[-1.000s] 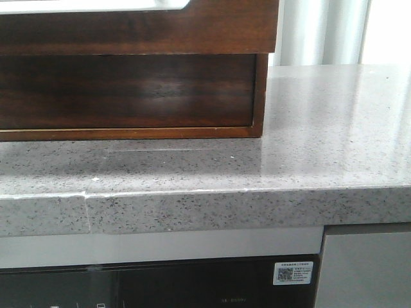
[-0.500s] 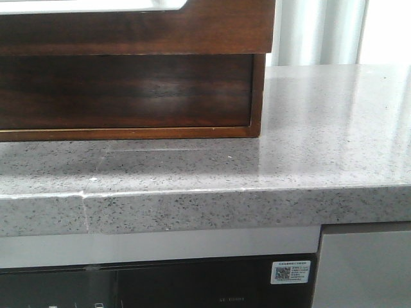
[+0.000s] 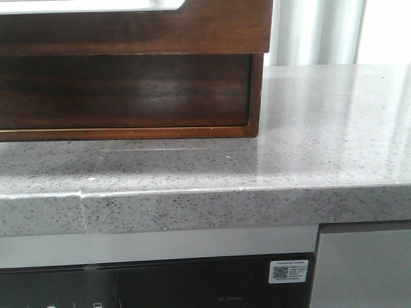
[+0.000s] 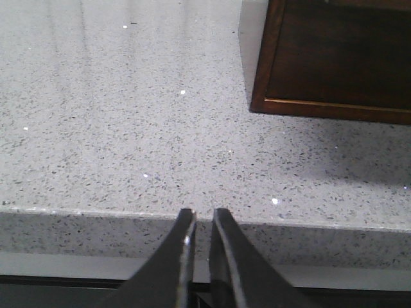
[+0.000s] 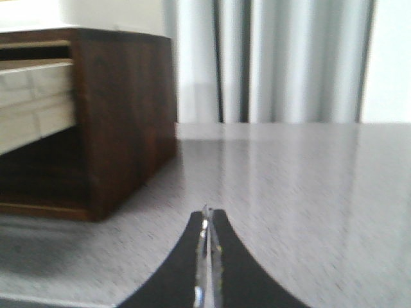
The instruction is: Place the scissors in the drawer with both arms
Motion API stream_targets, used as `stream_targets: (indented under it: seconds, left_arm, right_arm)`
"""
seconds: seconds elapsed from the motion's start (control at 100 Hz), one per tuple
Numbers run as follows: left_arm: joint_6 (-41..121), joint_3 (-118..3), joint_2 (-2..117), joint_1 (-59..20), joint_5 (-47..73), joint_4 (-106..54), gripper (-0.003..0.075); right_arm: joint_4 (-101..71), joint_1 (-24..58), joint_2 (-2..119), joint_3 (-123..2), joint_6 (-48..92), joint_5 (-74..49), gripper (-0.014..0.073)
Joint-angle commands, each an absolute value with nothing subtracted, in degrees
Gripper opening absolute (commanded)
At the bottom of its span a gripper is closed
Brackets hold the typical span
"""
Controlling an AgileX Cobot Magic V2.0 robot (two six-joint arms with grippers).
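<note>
The drawer point(image 3: 135, 29) is dark-brown glossy wood with a white inner rim point(image 3: 90, 5). It stands pulled out at the top of the front view, over the cabinet's dark lower front point(image 3: 128, 90). Its pale side wall shows in the right wrist view point(image 5: 32, 96). The scissors are not in view. My left gripper point(image 4: 204, 215) hangs at the counter's front edge with the fingers almost together and nothing between them. My right gripper point(image 5: 207, 213) is pressed shut over the counter, to the right of the cabinet; only a thin bright strip shows between its fingers. Neither arm shows in the front view.
The grey speckled stone counter point(image 3: 321, 128) stretches to the right of the wooden cabinet point(image 5: 122, 115). The cabinet corner also shows in the left wrist view point(image 4: 334, 64). Below the counter's front edge is a black appliance front point(image 3: 192, 282) with a QR label point(image 3: 288, 271). Pale curtains point(image 5: 289, 58) hang behind.
The whole front view has slid a little to the left: cabinet corner, counter seam and QR label all sit further left. Nothing on the counter has moved.
</note>
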State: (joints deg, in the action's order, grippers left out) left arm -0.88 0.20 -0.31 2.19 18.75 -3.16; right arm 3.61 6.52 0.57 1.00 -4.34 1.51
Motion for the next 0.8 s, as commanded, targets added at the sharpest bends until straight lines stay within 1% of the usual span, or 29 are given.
stream_targets:
  seconds: [0.0,0.18,0.34,0.79]
  left_arm:
    - [-0.8,1.1,-2.4,2.2,15.7,-3.8,0.0003]
    - [-0.8,1.1,-2.4,2.2,15.7,-3.8,0.0003]
    - [-0.8,1.1,-2.4,2.2,15.7,-3.8,0.0003]
    - [-0.8,1.1,-2.4,2.2,15.7,-3.8,0.0003]
  right_arm:
    - [4.7,4.0,0.7,1.7,-5.0,1.1,-0.0106]
    - [5.4,-0.1,-1.8,1.7,-4.7,-9.1,-0.0106]
    - [5.8,-1.0,-1.8,1.7,-3.8,-17.2,-0.0106]
    - [5.8,-1.0,-1.8,1.7,-2.7,-17.3,-0.0106]
